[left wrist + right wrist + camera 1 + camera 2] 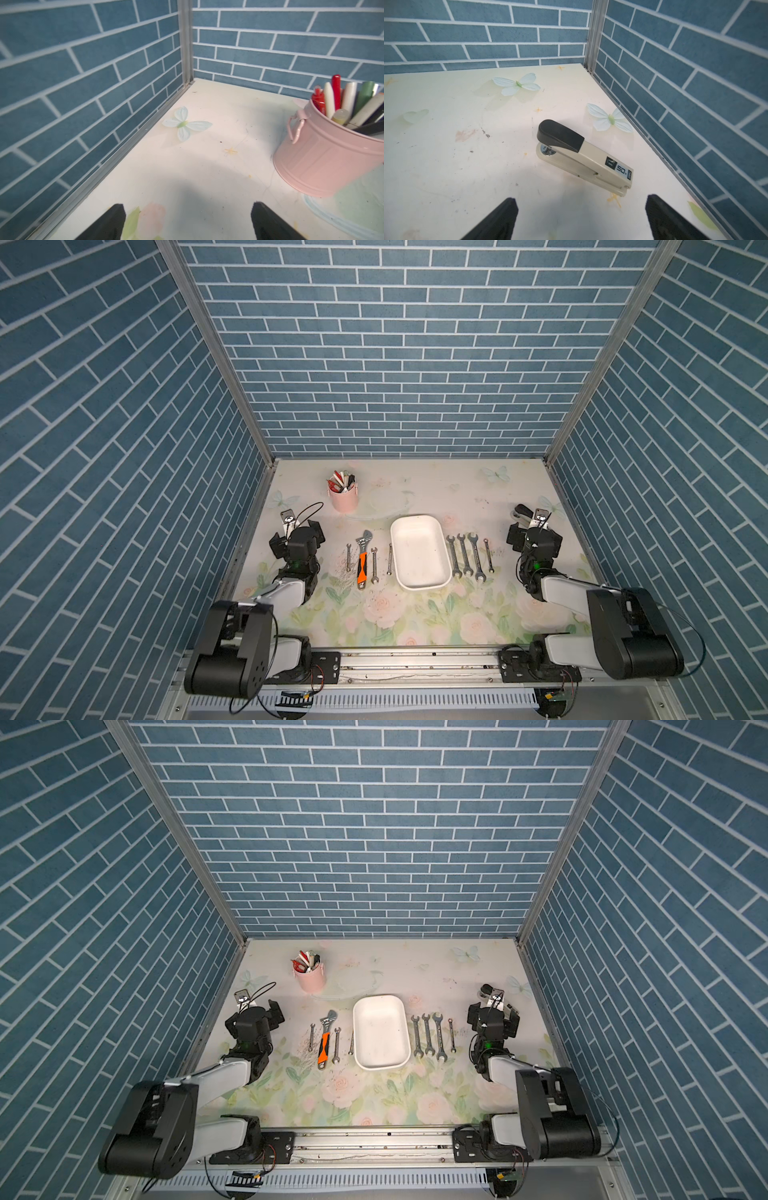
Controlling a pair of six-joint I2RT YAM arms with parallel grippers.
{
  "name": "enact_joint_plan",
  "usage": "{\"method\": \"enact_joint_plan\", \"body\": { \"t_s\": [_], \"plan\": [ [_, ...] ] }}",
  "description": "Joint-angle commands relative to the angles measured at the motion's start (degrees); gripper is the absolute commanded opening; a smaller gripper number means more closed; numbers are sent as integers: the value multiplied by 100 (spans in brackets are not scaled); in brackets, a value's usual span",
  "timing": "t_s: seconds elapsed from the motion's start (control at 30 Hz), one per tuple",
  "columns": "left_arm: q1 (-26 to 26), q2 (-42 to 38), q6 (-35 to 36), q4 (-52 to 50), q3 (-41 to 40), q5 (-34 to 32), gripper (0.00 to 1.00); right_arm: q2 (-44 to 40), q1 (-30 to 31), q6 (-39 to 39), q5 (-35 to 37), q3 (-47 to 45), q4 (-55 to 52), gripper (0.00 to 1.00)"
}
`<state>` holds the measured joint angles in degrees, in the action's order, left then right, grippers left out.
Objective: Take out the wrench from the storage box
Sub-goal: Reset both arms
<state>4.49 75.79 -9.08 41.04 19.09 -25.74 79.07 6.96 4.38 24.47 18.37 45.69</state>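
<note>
Floral table (436,489), blue brick walls (395,364); wrenches (476,556) flank storage box (419,551); left fingers (108,224) wide, right fingers (496,220) wide

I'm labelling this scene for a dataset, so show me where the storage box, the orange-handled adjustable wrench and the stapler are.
storage box (419,552): in a top view, on its bare inner floor.
orange-handled adjustable wrench (362,567): in a top view, on the orange handle.
stapler (591,161): in the right wrist view, on the cream body.
</note>
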Motion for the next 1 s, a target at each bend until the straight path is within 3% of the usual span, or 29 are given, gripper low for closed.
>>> {"method": "enact_joint_plan", "body": {
  "t_s": [0.0,0.17,0.27,0.97],
  "plan": [
    [-226,374,460,1467,-109,861,100,380,-183,-303,-591,-116,1533,100],
    [-370,795,511,2586,-491,1692,100,654,-314,-489,-1417,-151,1804,100],
    [-370,1056,721,3175,-696,2151,100,814,-310,-723,-2018,-567,2628,100],
    [-300,1103,820,3129,-645,2164,100,862,-375,-698,-2166,-570,2743,100]
  ]
}}
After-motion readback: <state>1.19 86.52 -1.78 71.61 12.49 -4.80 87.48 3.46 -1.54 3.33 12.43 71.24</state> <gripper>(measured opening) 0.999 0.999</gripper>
